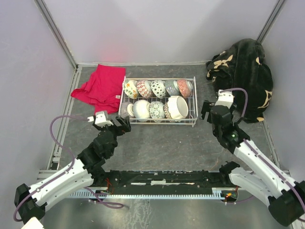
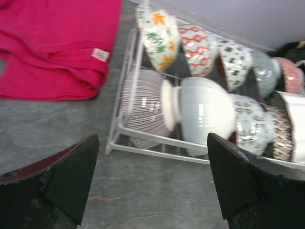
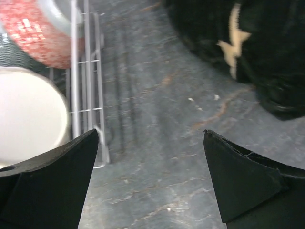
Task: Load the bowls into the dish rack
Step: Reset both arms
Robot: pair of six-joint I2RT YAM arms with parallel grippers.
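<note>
Beyond left pincer (image 1: 122, 125), dish rack (image 1: 157, 122)

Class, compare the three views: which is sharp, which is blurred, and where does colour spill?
Top external view: sharp, evenly lit, a faint red tint on the wall behind the crumpled red cloth. Left wrist view: the patterned ceramic bowls in the white wire dish rack are smeared, worst at right. Right wrist view: the grey tabletop is streaked with blur.

open: table (image 1: 162, 148) before dish rack (image 1: 157, 122) | blocked: bowls (image 1: 157, 88) fill rack | sides: red cloth (image 1: 100, 88), black blanket (image 1: 245, 71)
</note>
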